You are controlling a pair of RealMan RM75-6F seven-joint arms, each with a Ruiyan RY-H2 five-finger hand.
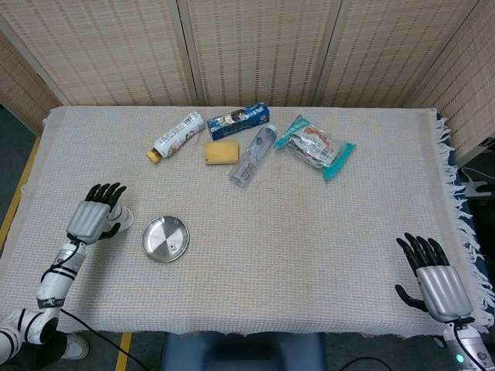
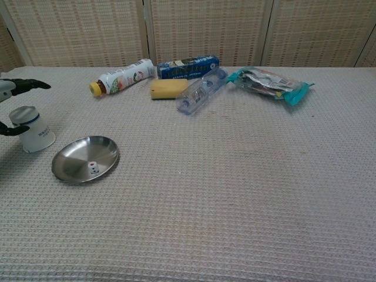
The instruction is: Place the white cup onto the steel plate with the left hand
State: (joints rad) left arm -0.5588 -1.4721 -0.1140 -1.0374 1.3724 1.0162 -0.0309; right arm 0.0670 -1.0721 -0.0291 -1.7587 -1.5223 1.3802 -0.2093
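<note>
Beside the steel plate (image 2: 86, 158), left hand (image 1: 93, 218) fingers (image 2: 26, 85) spread around white cup (image 2: 33, 129), not gripping

White cup (image 2: 33, 130) with dark band; shiny steel plate (image 2: 85, 158); yellow sponge (image 2: 168, 89); beige waffle-weave cloth (image 2: 235, 188).

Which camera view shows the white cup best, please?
The chest view. There the white cup stands upside down on the table, mostly visible beside the steel plate. In the head view the left hand hovers over the cup, so only a small white part shows.
</note>
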